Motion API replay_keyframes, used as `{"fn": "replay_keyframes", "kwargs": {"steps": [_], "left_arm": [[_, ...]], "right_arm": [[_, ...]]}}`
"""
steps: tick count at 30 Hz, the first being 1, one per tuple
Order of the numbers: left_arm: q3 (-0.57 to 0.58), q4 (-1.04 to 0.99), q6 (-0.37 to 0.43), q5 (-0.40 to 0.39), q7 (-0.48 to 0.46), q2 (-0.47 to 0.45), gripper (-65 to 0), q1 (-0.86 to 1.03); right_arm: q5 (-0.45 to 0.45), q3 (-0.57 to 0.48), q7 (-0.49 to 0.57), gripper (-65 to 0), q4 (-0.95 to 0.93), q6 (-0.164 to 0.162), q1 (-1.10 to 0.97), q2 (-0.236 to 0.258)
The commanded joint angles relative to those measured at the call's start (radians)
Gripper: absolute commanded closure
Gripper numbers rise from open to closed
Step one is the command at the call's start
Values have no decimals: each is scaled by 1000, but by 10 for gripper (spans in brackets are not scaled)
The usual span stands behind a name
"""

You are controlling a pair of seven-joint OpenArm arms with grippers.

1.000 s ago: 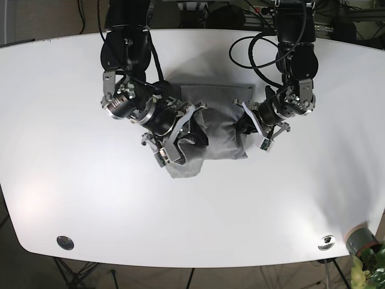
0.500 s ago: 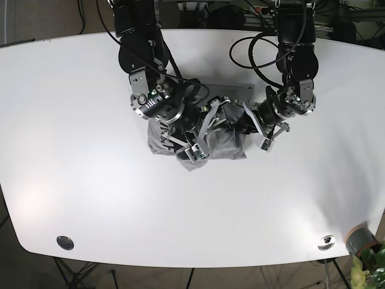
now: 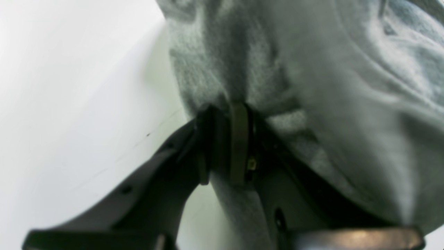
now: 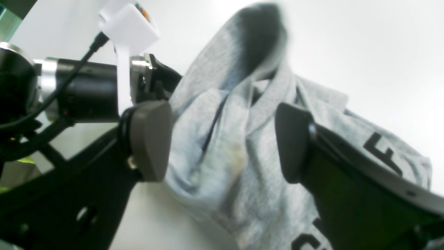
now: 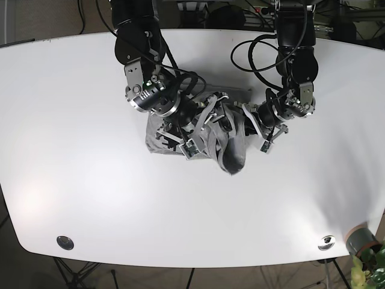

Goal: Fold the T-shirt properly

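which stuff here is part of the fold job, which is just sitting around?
Job:
- grey T-shirt, bunched mid-table
- left gripper, fingers shut on the shirt's cloth
- right gripper, fingers open around a fold
- white table as folding surface

Sitting around:
- round metal fittings near the front corners
- grey pot with a plant, off the table's corner

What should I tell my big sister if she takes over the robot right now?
Left gripper: shut on the grey T-shirt, pinching a fold.
Right gripper: open, jaws on either side of bunched cloth, not clamped.
The shirt lies crumpled between both arms near the middle of the white table.
Done: cloth partly gathered over itself.
Left: flatten it and finish neat folds.
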Motion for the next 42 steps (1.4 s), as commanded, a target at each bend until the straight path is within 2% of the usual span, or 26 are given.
{"fn": "replay_keyframes", "kwargs": {"steps": [1,6,10,13,17,20,24,30,33,37,42], "left_arm": [[-13,56,4,46,57,-3,-69,1],[-69,187,-17,-11,57,0,-69,8],[-140,283,-62,-57,60,-4,-68,42],[-212,359,-85,-52,61,-26,-68,70],[-277,388,-94,-55,61,-64,-68,88],[-313,391,-94,-59,61,-96,-68,93],[-344,391,-94,-59,60,-116,-68,93],[-346,423,-94,-54,58,-132,-68,90],[-339,442,-94,-52,58,-128,-74,87],[-266,446,-88,-52,58,-133,-74,85],[-200,468,-86,-52,58,-127,-75,85]], "right_arm": [[11,36,21,-444,37,19,0,-5],[11,58,21,-444,44,102,-34,-5],[11,58,21,-433,44,124,-42,-5],[11,53,21,-365,43,124,-62,-5],[11,38,21,-231,-3,124,-57,-5],[11,-7,24,-182,-68,124,-36,-5],[8,-79,26,-174,-176,117,-8,-5],[2,-194,105,-178,-285,114,20,-8],[4,-195,121,-178,-301,114,21,-10],[4,-188,122,-174,-238,114,21,-2],[11,-89,122,-174,-130,114,18,36]]}}
